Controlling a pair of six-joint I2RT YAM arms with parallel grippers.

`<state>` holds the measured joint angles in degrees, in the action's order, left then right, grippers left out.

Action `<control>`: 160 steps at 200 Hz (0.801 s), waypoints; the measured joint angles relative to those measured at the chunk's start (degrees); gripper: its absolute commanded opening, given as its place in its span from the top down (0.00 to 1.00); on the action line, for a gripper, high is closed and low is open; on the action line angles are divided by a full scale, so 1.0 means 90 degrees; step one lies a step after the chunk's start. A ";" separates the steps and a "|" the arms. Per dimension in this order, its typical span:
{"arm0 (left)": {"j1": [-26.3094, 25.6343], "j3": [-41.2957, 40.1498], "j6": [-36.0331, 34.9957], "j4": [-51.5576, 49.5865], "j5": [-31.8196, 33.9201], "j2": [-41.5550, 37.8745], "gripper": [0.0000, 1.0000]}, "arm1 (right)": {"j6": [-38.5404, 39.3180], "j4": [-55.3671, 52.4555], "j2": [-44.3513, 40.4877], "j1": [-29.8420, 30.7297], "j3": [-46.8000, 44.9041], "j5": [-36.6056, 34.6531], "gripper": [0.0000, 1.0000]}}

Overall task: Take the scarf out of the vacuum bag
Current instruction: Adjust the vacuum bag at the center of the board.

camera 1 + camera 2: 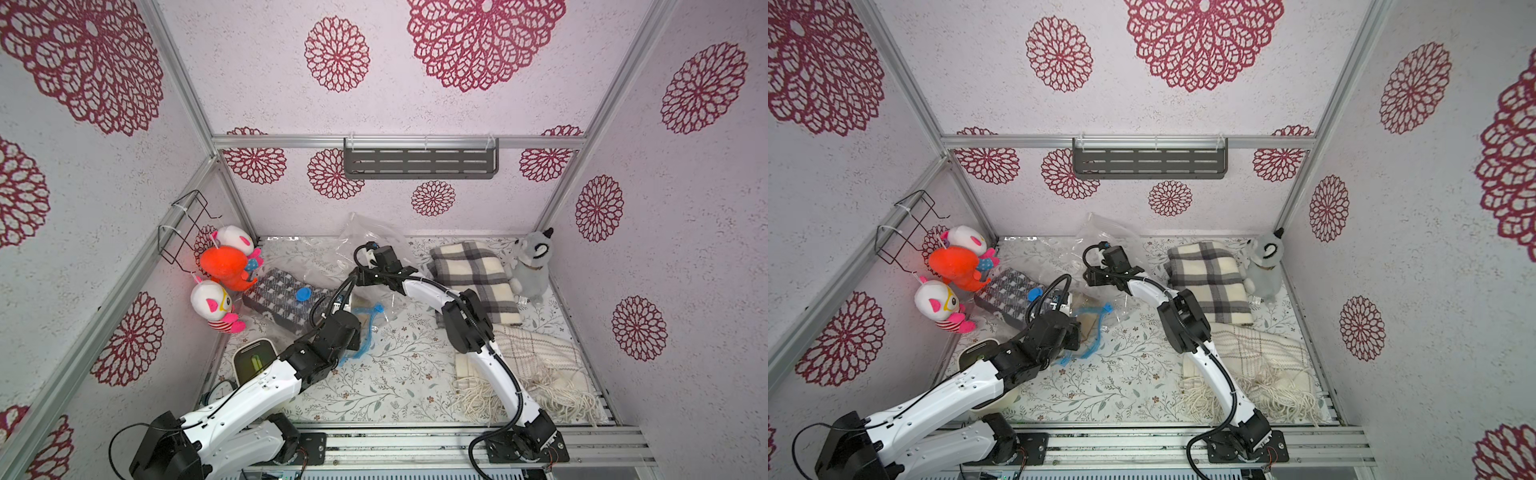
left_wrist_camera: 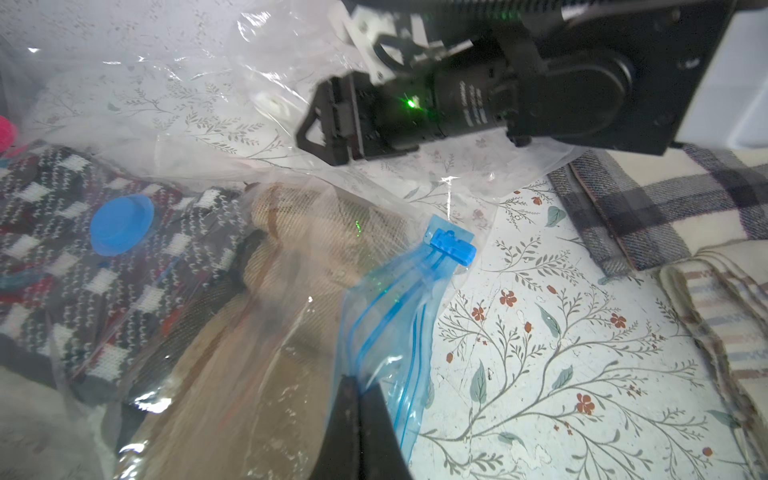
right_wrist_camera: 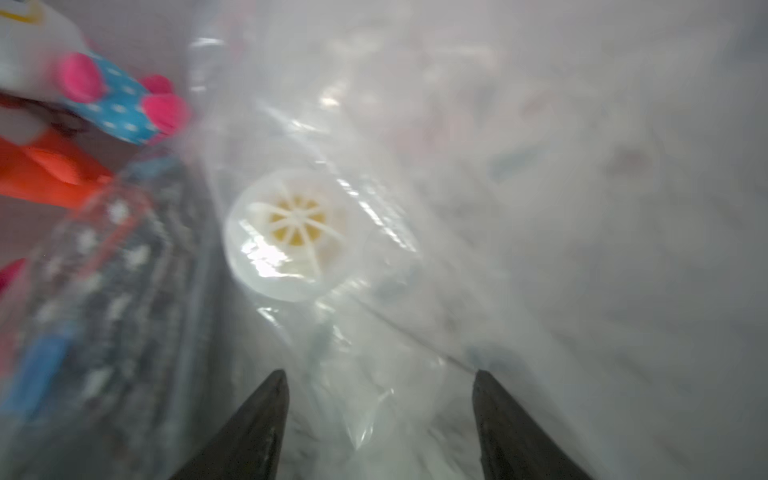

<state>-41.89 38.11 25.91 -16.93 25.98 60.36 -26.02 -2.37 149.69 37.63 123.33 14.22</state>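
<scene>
A clear vacuum bag (image 2: 386, 299) with a blue zip edge and a blue slider clip (image 2: 451, 247) lies left of the table's middle. A tan scarf (image 2: 291, 266) shows inside it, and in a top view the scarf (image 1: 361, 322) is only a small patch. My left gripper (image 2: 360, 384) is shut on the bag's blue zip edge. Beside it, a dark houndstooth scarf (image 1: 282, 299) lies in plastic under a blue valve cap (image 2: 120, 224). My right gripper (image 3: 380, 382) is open. It holds nothing and faces crumpled clear plastic with a white valve (image 3: 286, 237). In a top view the right gripper (image 1: 360, 276) hovers behind the left one.
A grey-and-cream plaid scarf (image 1: 473, 278) and a cream fringed scarf (image 1: 532, 365) lie loose at the right. A grey plush (image 1: 532, 262) sits in the back right corner. Colourful plush toys (image 1: 226, 266) hang at the left wall. A white device (image 1: 253, 357) stands front left.
</scene>
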 measured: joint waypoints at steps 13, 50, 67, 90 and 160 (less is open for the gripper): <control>0.0000 -0.0010 -0.0005 0.0027 -0.0002 -0.0015 1.00 | -0.0092 0.0168 -0.0491 -0.0175 -0.0772 -0.0189 0.29; 0.0022 -0.0015 -0.0044 0.0100 0.0002 0.0015 1.00 | -0.0236 0.0304 -0.1479 -0.0714 -0.1928 -0.0498 0.29; 0.0029 -0.0017 -0.0044 0.0138 0.0002 0.0017 1.00 | -0.0240 0.0345 -0.1576 -0.0882 -0.2035 -0.0617 0.30; 0.0039 -0.0027 -0.0044 0.0143 0.0000 0.0017 1.00 | -0.0214 0.0316 -0.1593 -0.0974 -0.2186 -0.0818 0.30; 0.0250 -0.0029 -0.0097 0.0308 -0.0410 0.0007 1.00 | 0.0068 0.0537 -0.4631 -0.0447 -0.5037 -0.0928 0.29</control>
<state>-39.64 37.85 25.04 -14.15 22.28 60.42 -25.41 2.46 108.01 33.61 78.00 5.87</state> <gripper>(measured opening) 0.044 0.715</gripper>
